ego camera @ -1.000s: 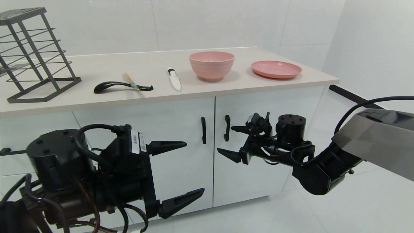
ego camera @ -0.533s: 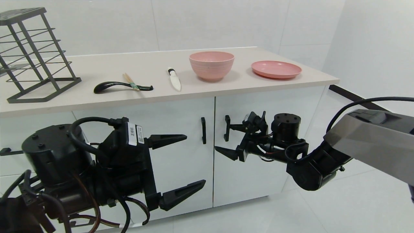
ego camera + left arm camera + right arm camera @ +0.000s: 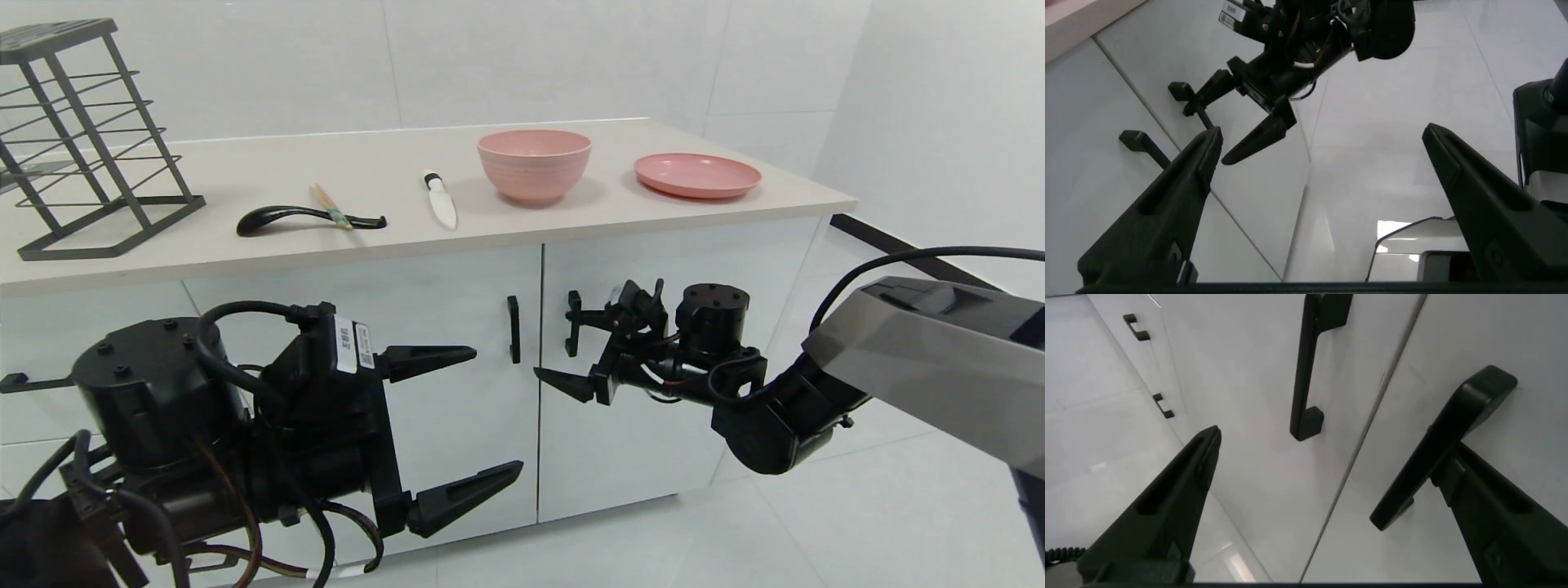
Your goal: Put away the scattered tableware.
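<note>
On the counter (image 3: 245,245) lie a black spoon (image 3: 282,217), wooden chopsticks (image 3: 330,206) and a white knife (image 3: 441,201). A pink bowl (image 3: 534,165) and a pink plate (image 3: 697,175) stand further right. My left gripper (image 3: 495,410) hangs open and empty below counter height, in front of the left cabinet door. My right gripper (image 3: 553,345) is open and empty, its upper finger right by the right door's black handle (image 3: 574,324). In the right wrist view the gripper (image 3: 1335,453) faces both door handles (image 3: 1308,367) up close. The left wrist view looks past my left gripper (image 3: 1321,137) at the right gripper (image 3: 1259,86).
A black wire rack (image 3: 82,139) stands at the counter's left end. Two white cabinet doors meet at a seam, the left door's handle (image 3: 513,329) just beside it. White tiled floor (image 3: 857,523) lies open to the right of the cabinet.
My right gripper has moved left, toward the right door's handle. The left arm has shifted only a little. The tableware has not moved.
</note>
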